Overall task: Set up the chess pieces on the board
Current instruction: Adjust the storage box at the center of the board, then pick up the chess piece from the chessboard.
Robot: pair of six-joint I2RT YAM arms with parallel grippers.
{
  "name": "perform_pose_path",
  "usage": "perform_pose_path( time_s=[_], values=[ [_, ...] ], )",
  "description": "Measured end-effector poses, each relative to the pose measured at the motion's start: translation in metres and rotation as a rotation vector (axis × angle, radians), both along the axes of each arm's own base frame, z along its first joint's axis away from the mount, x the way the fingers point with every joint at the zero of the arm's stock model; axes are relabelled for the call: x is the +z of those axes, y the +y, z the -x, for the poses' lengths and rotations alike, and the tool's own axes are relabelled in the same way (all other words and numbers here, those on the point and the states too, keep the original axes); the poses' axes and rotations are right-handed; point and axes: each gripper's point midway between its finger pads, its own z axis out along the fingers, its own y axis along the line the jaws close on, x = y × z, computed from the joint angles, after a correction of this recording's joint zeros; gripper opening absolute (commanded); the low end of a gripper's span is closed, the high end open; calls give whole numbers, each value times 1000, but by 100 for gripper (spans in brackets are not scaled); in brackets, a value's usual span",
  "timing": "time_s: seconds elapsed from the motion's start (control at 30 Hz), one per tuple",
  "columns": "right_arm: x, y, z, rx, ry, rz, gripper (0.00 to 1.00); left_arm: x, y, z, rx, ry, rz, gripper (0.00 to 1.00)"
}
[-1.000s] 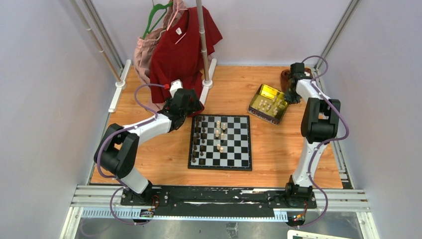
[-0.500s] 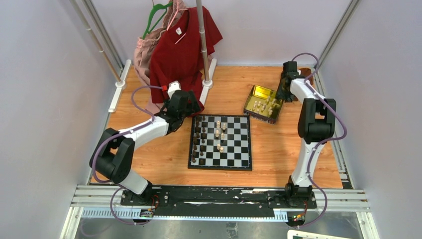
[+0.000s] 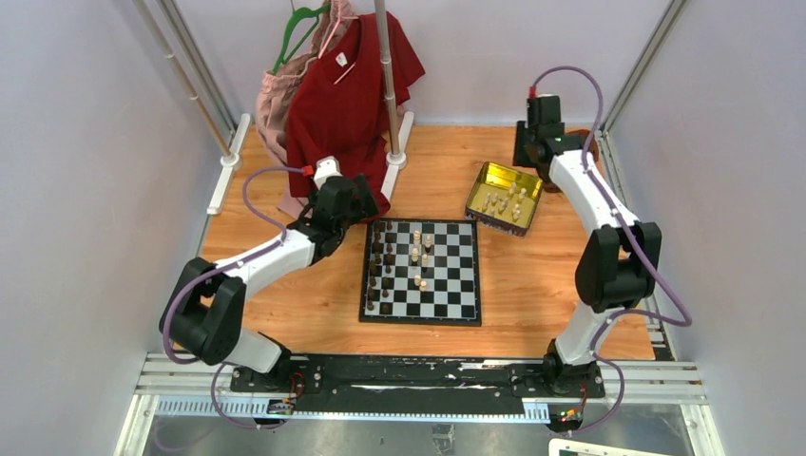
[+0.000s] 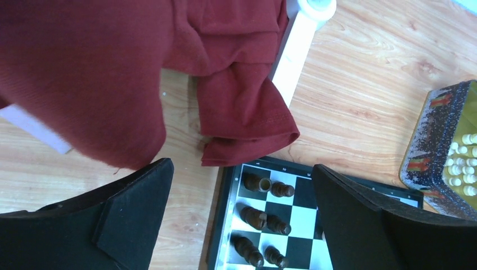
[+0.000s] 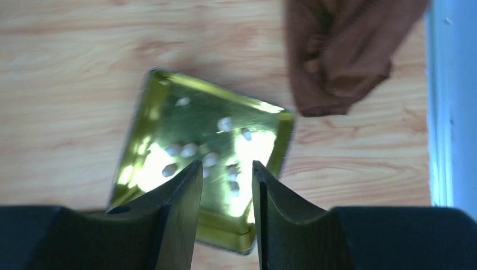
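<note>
Two columns of dark chess pieces [image 3: 378, 266] stand along the left side of the board [image 3: 456, 285], w/ a few cream ones [image 3: 419, 255] near its middle. More cream pcs [image 3: 504, 198] lie in the gold tin [image 3: 492, 220] off its far-right corner. Left gripper [image 4: 242, 166] hangs over the board's far-left corner, fingers spread wide, released. Right gripper [image 5: 225, 169] is above the tin, fingers a slim gap apart, grasping nothing.
</note>
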Motion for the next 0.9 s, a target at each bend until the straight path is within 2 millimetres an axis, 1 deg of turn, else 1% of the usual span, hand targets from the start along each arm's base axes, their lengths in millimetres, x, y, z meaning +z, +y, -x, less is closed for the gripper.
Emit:
perform_pose_path(
  time_s=[0.07,0.13,0.17,0.2,0.27,0.33,0.5,0.57,0.67,0.73,0.9],
  values=[
    [11,33,9,105,-20,5,40,4,3,3,4,-17,1,100],
    [12,65,18,215,-19,4,40,6,7,8,6,-30,4,100],
    [10,79,21,264,-13,2,39,7,8,11,6,-34,5,100],
    [6,97,27,326,-3,-3,39,6,10,14,7,-37,7,100],
    [-6,125,38,433,26,-7,39,5,13,19,10,-42,8,100],
    [-18,150,49,528,55,-6,38,1,19,27,15,-41,5,100],
    [-48,212,76,752,117,8,38,-1,26,38,22,-48,4,100],
    [-54,231,87,822,130,13,38,0,29,41,26,-56,6,100],
    [-58,253,102,909,134,19,38,4,30,43,28,-68,11,100],
    [-57,265,109,956,130,17,38,5,30,43,28,-71,13,100],
    [-57,277,118,1018,128,-2,38,2,31,44,29,-64,11,100]
  ],
)
